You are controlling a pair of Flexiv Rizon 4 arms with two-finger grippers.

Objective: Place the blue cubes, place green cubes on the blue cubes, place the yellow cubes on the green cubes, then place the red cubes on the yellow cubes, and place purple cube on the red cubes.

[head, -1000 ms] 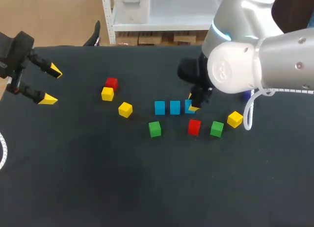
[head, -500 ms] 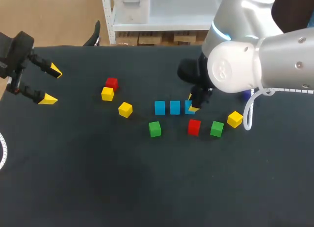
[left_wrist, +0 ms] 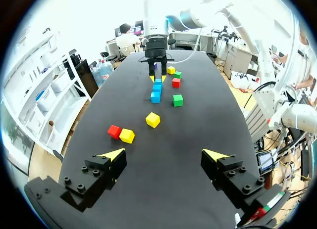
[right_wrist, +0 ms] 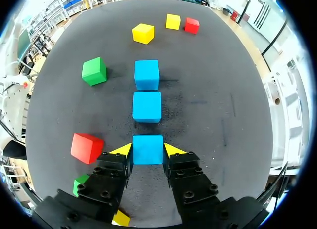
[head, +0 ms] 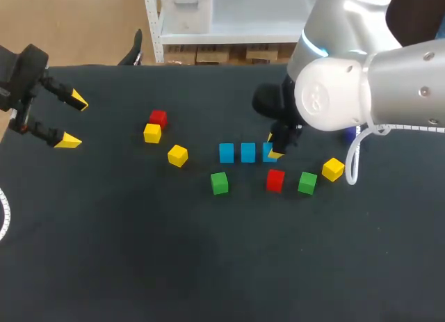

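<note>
Three blue cubes lie in a row mid-table: two free ones point(head: 226, 153) point(head: 248, 153) and a third blue cube point(right_wrist: 147, 144) at the row's right end. My right gripper point(right_wrist: 147, 152) is shut on that third cube, which sits level with the others on the black table. Green cubes point(head: 220, 183) point(head: 307, 183), a red cube point(head: 275, 180) and a yellow cube point(head: 333, 169) lie just in front of the row. More yellow cubes point(head: 178, 155) point(head: 152, 133) and a red cube point(head: 158, 117) lie to the left. My left gripper point(head: 73, 120) hangs open and empty at the far left.
A purple cube point(head: 350, 133) peeks out behind my right arm. The table's front half holds nothing. In the left wrist view the loose yellow cube point(left_wrist: 153, 119) and the red and yellow pair point(left_wrist: 120, 134) lie ahead of the open fingers.
</note>
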